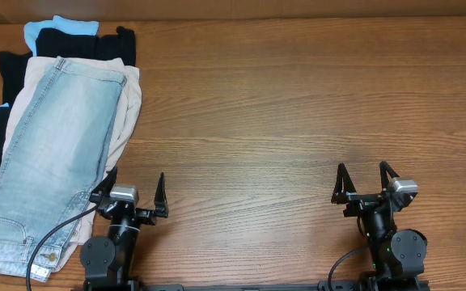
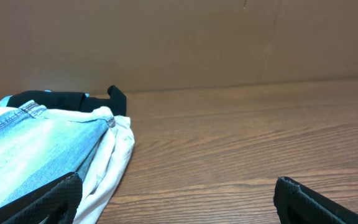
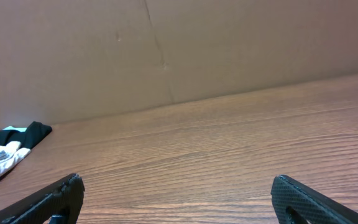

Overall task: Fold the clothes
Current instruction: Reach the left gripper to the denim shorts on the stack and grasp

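The faded light-blue denim shorts [image 1: 51, 162] are being shown laid flat atop a garment stack [image 1: 132, 97] at far left, legs doubled together, hems rearward, waistband button frontward.

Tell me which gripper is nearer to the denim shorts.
Left. The left gripper sits open just beside the right edge of the denim shorts. The right gripper is far off to the right across the table, also open.

Finding: robotics test bench in a lab-type setting. Evidence: a black left robot arm [image 1: 108, 252] and a black right robot arm [image 1: 399, 246] stand at the near edge of a brown wood-grain tabletop [image 1: 281, 105]. They carry the two-finger left end effector [image 1: 136, 182] and right end effector [image 1: 363, 171]. A plain brown cardboard-like backdrop panel [image 2: 197, 43] closes the far side. A pile of mixed fabric garments [image 1: 55, 129] lies as test material.
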Tool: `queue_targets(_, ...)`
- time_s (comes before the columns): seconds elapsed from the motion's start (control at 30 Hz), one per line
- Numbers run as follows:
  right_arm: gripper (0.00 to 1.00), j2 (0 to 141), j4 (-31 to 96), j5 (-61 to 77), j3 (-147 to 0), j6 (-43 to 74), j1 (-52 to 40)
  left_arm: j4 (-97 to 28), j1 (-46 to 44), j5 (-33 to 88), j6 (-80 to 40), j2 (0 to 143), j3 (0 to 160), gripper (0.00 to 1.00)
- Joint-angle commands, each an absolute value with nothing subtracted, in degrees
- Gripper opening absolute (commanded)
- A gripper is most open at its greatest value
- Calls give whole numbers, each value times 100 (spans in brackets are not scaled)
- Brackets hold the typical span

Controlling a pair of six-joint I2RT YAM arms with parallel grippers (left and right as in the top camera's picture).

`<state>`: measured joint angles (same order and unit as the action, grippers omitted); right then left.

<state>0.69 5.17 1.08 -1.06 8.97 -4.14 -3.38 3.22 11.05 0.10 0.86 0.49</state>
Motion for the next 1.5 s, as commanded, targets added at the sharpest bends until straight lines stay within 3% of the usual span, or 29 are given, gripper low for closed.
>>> queue_targets(0.0,100,30,475,78,-47,902,-399,-338,296,1044,-40,25,27,100)
queue_targets(0.9,100,30,-82,399,-97,897,-399,-32,296,1511,25,25,141,100)
queue_targets(1.23,100,38,451,812,-1149,714,-399,-917,298,1809,174,303,1402,100)
queue_targets(1.47,100,445,1190,1048,-2447,552,-399,-1522,298,2165,176,1551,2738,100)
